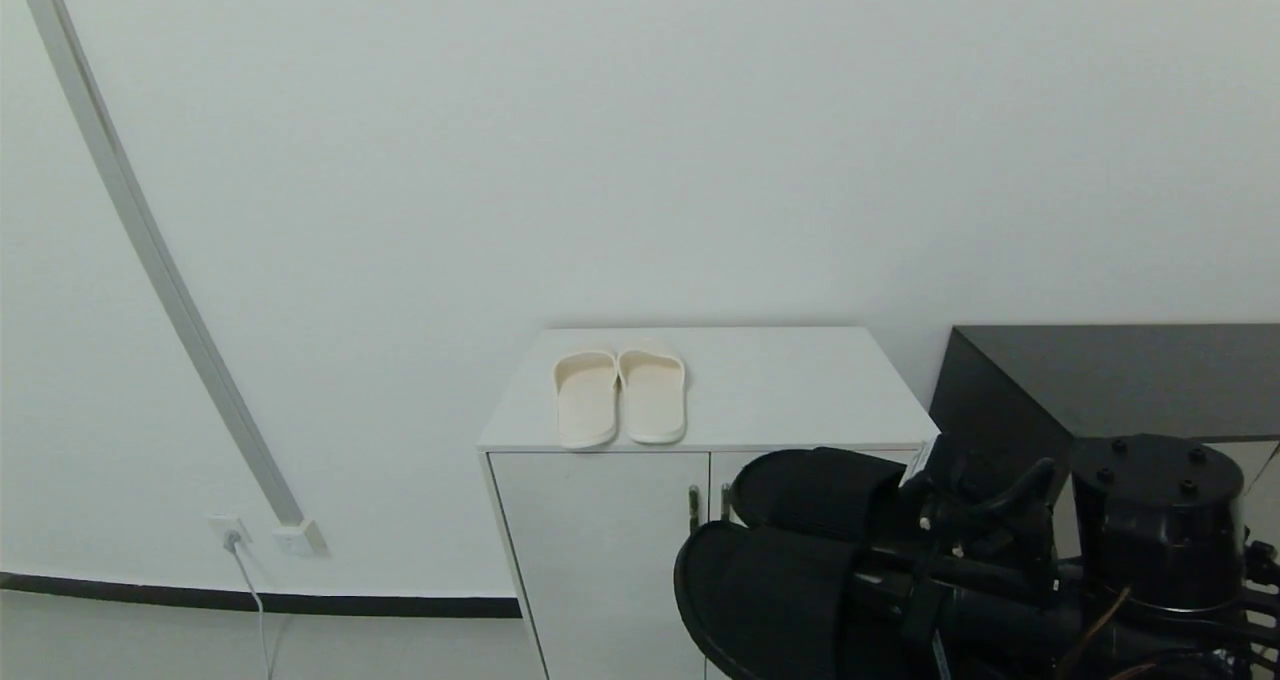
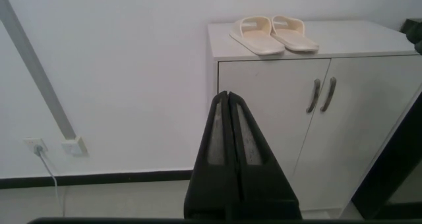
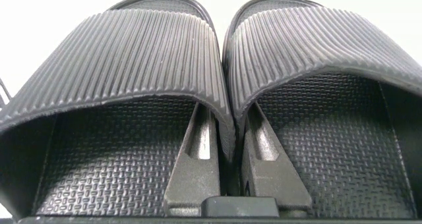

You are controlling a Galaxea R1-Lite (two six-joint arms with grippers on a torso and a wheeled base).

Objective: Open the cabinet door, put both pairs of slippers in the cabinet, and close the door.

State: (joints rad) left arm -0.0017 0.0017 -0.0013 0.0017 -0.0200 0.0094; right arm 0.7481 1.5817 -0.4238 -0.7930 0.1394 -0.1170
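White cabinet (image 1: 800,390) sits bottom ctr of the head view, against the wall. Both doors (image 1: 600,560) are closed, w/ paired vertical handles (image 1: 693,508) side by side at the ctr seam. Cream slippers (image 1: 620,395) lie on the cabinet top, left part near the front edge, side by side and touching, soles down. Black slippers (image 1: 790,560) are at bottom right of the frame, in front of the right door, held in the air by the R gripper (image 3: 227,161). One finger (image 3: 198,151) goes under each strap, clamping the two inner side walls btwn them, so it's grasping the pair. L gripper (image 2: 229,138) is clenched, fingers pressed flat together, facing the cabinet front and well apart from it. A second, dark-topped cabinet stands just right of the cabinet. Wall sockets (image 1: 228,530) are at lower left, w/ a grey conduit (image 1: 150,250) running up-left from them.
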